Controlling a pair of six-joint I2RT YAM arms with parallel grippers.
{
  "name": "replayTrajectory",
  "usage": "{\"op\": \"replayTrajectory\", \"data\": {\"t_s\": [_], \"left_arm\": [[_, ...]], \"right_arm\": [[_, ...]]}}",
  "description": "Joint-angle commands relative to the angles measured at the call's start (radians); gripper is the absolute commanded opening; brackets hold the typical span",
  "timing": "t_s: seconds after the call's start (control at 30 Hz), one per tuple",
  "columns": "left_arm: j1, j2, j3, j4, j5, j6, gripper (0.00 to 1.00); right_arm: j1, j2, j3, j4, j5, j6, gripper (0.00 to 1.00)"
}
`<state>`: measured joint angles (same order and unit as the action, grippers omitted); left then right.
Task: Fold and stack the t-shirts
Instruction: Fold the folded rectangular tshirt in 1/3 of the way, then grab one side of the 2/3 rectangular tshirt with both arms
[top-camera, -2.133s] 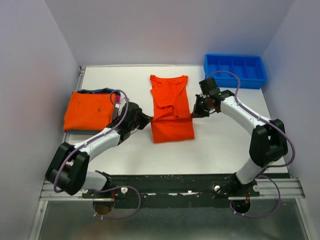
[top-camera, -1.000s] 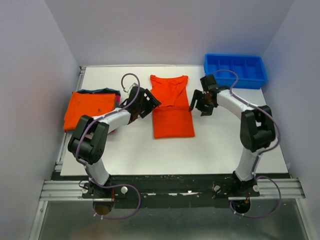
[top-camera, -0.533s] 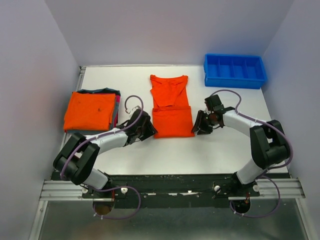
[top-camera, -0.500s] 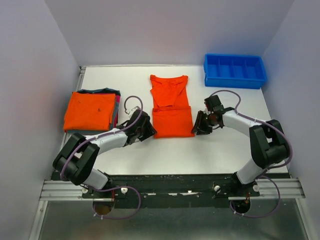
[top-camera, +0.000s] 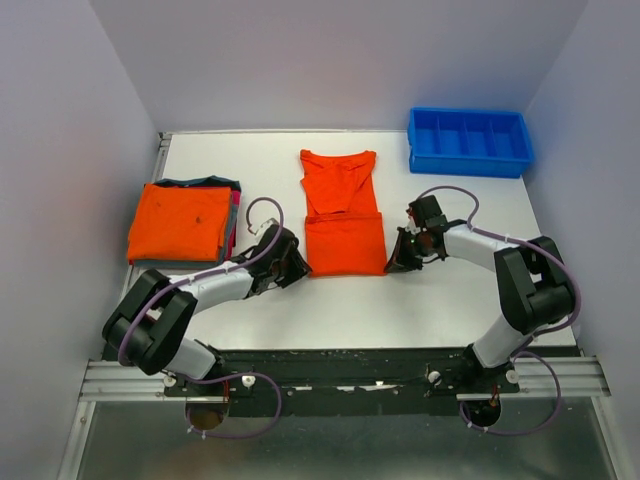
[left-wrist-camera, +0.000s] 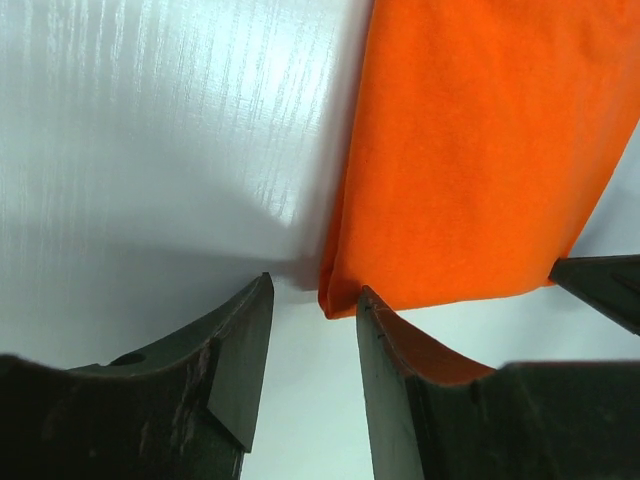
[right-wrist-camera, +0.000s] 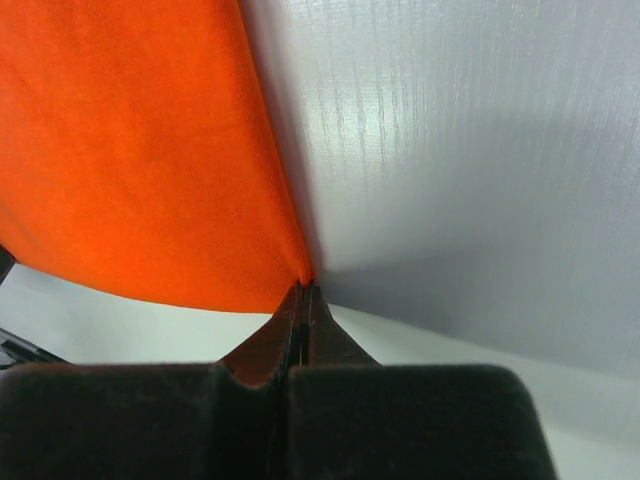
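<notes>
Mid-table, the orange t-shirt (top-camera: 343, 240) lies as a narrow strip, looks half folded. The left gripper (top-camera: 297, 262) has fingers spread astride its near-left corner. The right gripper (top-camera: 397, 262) has fingers pressed together at the near-right corner (cloth caught? cannot tell). The folded stack (top-camera: 180, 220) sits at left.

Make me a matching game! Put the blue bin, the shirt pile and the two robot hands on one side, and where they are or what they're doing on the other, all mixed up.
Things:
1. blue plastic bin with dividers
2. pile of folded t-shirts, orange on top
3. left gripper
4. right gripper

Places or states:
A. fingers closed at the near right corner of the middle orange t-shirt
B. far right corner of the white table
C. left side of the table
D. fingers apart at that shirt's near left corner

Pairs: 1-B, 2-C, 3-D, 4-A
</notes>
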<state>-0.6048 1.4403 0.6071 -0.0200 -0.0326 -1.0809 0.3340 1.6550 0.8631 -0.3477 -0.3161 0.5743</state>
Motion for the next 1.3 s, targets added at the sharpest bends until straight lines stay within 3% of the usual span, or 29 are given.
{"op": "replayTrajectory", "data": {"t_s": [0.0,0.27,0.37,0.43,0.47,0.77,0.93,1.07,1.13,1.27], "left_arm": [[-0.015,-0.011,-0.024,0.014,0.030,-0.022,0.52],[-0.018,0.100,0.002,0.109,0.066,-0.031,0.44],[-0.018,0.132,0.017,0.126,0.048,-0.024,0.26],[-0.023,0.143,0.040,0.092,-0.008,-0.013,0.02],[-0.026,0.140,0.049,0.066,-0.029,-0.008,0.00],[-0.137,-0.119,0.000,-0.110,-0.079,0.001,0.00],[-0.231,-0.285,-0.014,-0.251,-0.095,-0.045,0.00],[-0.245,-0.389,0.019,-0.339,-0.087,-0.051,0.00],[-0.240,-0.417,0.058,-0.373,-0.104,-0.028,0.00],[-0.159,-0.364,0.183,-0.399,-0.095,0.067,0.00]], "right_arm": [[0.007,-0.021,-0.030,0.013,-0.029,-0.011,0.01],[0.007,-0.034,-0.033,0.013,-0.041,-0.013,0.01],[0.007,-0.052,-0.038,0.006,-0.041,-0.014,0.01],[0.007,-0.069,-0.045,0.000,-0.040,-0.016,0.01],[0.007,-0.083,-0.050,-0.005,-0.041,-0.017,0.01],[0.007,-0.332,-0.154,-0.123,-0.044,-0.053,0.01],[0.007,-0.559,-0.185,-0.247,-0.051,-0.034,0.01],[0.007,-0.716,-0.151,-0.344,-0.009,-0.018,0.01],[0.007,-0.736,-0.096,-0.375,0.017,-0.021,0.01],[0.005,-0.617,0.048,-0.378,0.087,-0.027,0.01]]}}
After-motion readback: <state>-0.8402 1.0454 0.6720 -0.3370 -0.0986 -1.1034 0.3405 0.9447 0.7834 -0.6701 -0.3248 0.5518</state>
